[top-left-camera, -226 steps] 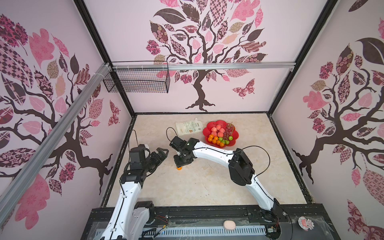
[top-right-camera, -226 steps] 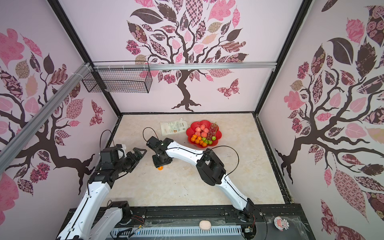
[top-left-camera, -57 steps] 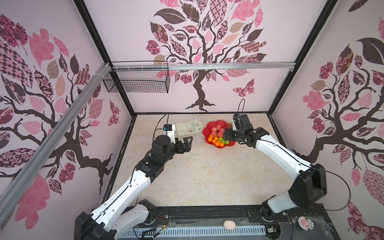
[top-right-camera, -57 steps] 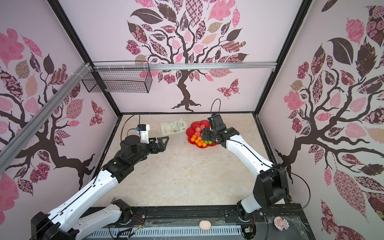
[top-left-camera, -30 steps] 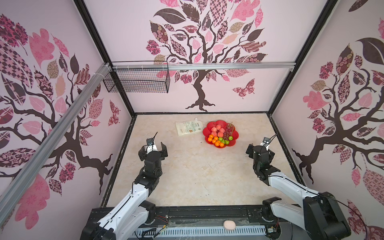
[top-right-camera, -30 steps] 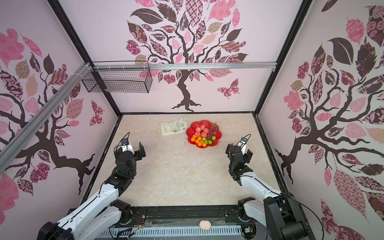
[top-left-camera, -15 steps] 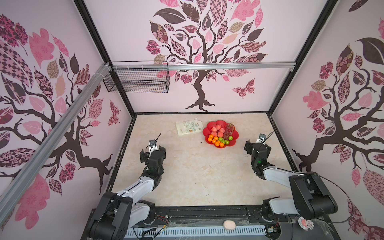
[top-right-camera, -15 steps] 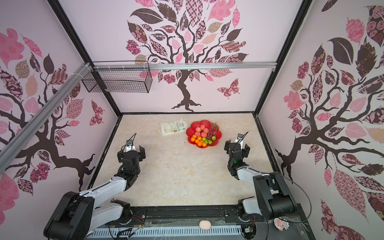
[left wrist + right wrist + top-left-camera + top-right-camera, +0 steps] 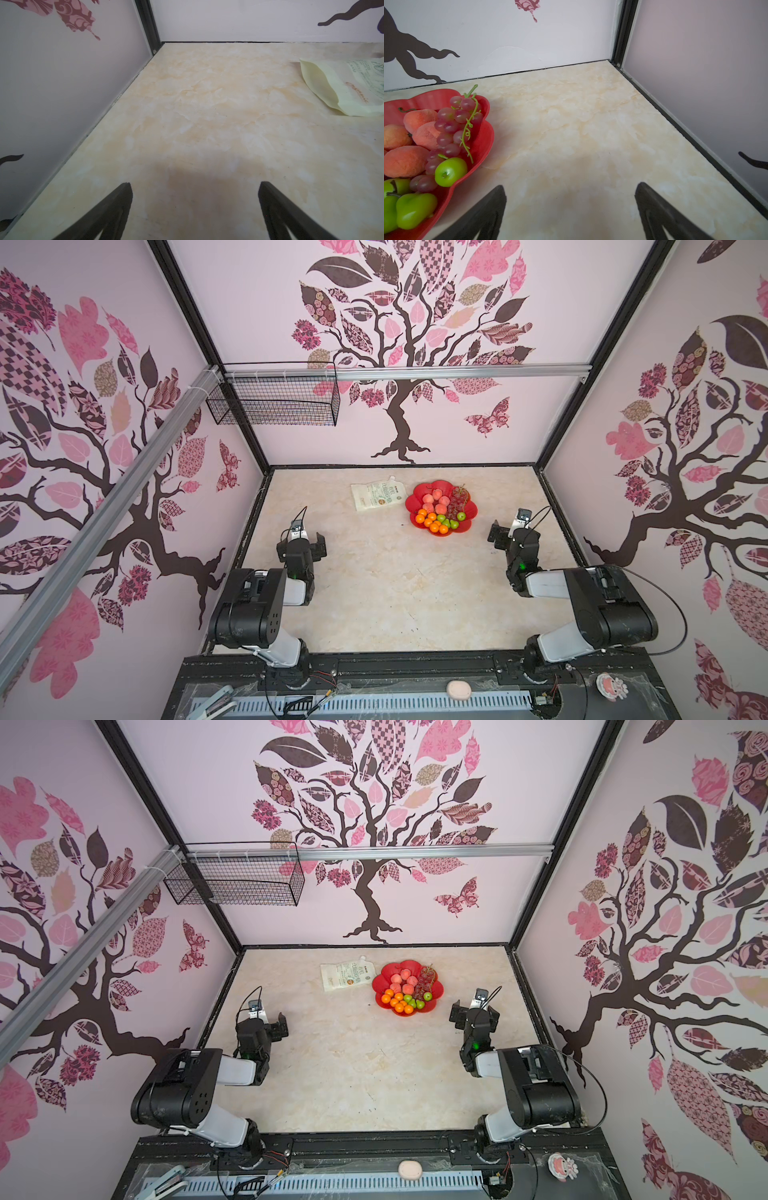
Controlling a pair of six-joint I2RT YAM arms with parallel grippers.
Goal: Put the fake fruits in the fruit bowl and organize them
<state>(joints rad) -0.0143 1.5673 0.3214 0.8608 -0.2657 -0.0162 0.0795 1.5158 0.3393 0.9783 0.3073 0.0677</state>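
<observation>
Both the left tool [image 9: 195,184] and right tool [image 9: 570,185] gape empty; pouch [image 9: 377,496] lies beside fruit bowl [image 9: 419,491].

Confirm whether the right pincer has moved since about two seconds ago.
Yes. The right pincer has pulled back from the right rim of the fruit bowl toward the front, now clear of it, open and empty.

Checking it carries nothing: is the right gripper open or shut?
Open: in the right wrist view the right gripper shows its fingers wide apart, with only bare tabletop between them and nothing held.
</observation>
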